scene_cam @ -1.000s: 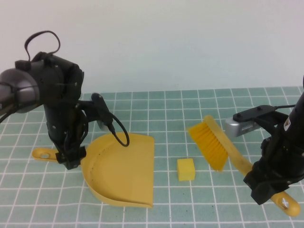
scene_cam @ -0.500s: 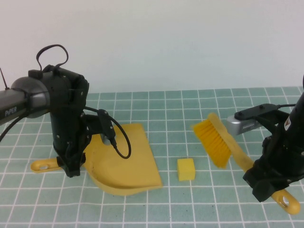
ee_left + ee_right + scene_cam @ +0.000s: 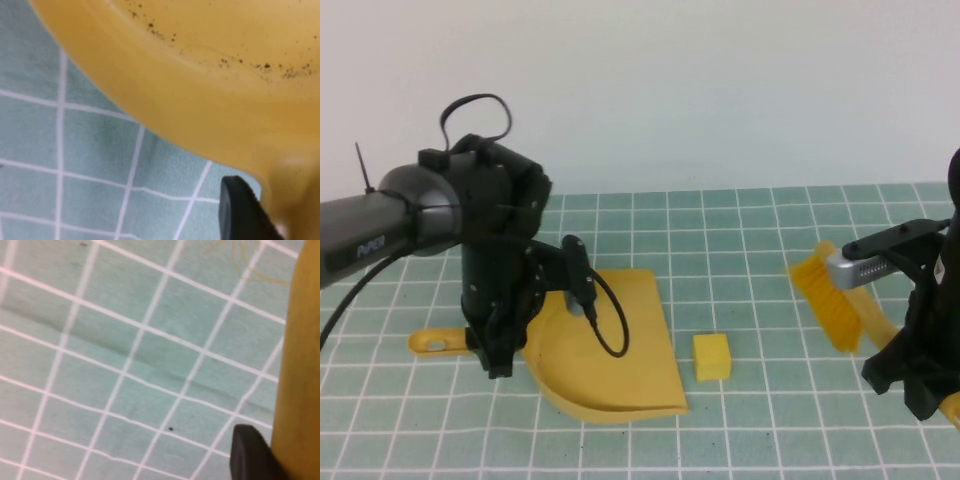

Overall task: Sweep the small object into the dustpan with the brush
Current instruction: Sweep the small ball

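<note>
A small yellow cube (image 3: 712,356) lies on the green checked cloth. A yellow dustpan (image 3: 620,350) sits just left of it, its open edge nearly touching the cube. My left gripper (image 3: 497,358) is shut on the dustpan's handle (image 3: 435,343); the pan's wall fills the left wrist view (image 3: 210,75). My right gripper (image 3: 923,398) is shut on the handle of a yellow brush (image 3: 830,298), held right of the cube, bristles down. The handle shows in the right wrist view (image 3: 300,365).
The green cloth with white grid lines (image 3: 760,230) covers the table up to a plain white wall. A black cable (image 3: 605,320) from the left arm hangs over the dustpan.
The left arm has moved the dustpan to the right, up to the cube, and turned it. The right arm has carried the brush to the right, away from the cube.
</note>
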Tool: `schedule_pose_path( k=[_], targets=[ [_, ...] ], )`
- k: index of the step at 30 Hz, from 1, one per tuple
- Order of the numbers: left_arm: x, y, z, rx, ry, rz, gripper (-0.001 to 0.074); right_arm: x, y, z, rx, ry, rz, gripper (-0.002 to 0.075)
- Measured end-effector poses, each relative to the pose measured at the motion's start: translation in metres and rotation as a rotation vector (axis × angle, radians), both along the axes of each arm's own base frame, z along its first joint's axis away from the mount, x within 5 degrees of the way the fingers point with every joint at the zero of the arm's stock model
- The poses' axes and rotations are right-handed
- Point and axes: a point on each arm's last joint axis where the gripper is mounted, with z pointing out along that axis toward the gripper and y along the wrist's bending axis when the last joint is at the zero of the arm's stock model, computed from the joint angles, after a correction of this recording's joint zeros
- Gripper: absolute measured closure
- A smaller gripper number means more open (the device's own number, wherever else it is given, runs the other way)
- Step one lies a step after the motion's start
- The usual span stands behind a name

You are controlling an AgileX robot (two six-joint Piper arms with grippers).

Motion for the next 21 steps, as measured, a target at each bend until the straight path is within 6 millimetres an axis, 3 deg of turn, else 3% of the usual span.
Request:
schedule_pose_path(
  k=[6, 10, 16, 21],
  targets=[
    [-0.008, -0.017, 0.001, 0.083, -0.032, -0.032, 0.0735, 0.001, 0.003, -0.011, -0.039, 0.011, -0.010, 0.0555],
    [-0.011, -0.026, -0.002, 0.069, -0.031, -0.068, 0.0735, -0.002, 0.017, -0.029, -0.075, 0.002, 0.004, 0.0555],
    [-0.012, -0.030, -0.003, 0.033, -0.014, -0.087, 0.0735, -0.005, 0.039, -0.054, -0.116, 0.016, 0.028, 0.0555],
    [-0.014, -0.032, -0.004, 0.003, 0.003, -0.104, 0.0735, -0.004, 0.045, -0.068, -0.132, 0.035, 0.013, 0.0555]
  ],
)
